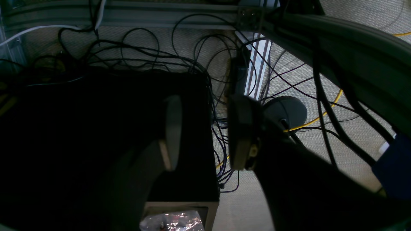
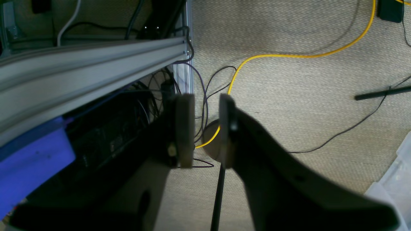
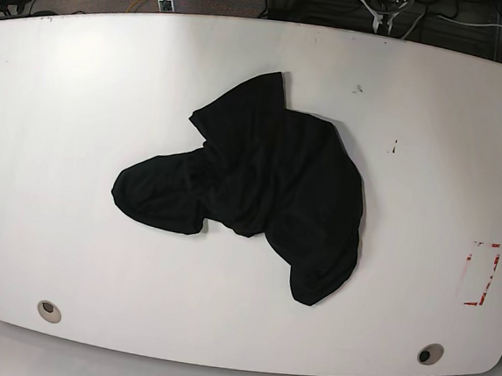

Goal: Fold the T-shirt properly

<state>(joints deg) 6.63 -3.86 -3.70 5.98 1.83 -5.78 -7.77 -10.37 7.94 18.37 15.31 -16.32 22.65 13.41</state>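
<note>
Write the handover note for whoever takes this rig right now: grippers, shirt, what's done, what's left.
Left gripper: open, empty, pointing at floor cables, off the table.
Right gripper: open with a narrower gap, empty, over the carpet and a yellow cable.
T-shirt: crumpled in a heap near the middle of the white table, no arm in the base view.
Done: nothing; no fold is visible.
Left: bring both arms over the table, spread the shirt flat, then fold it.
</note>
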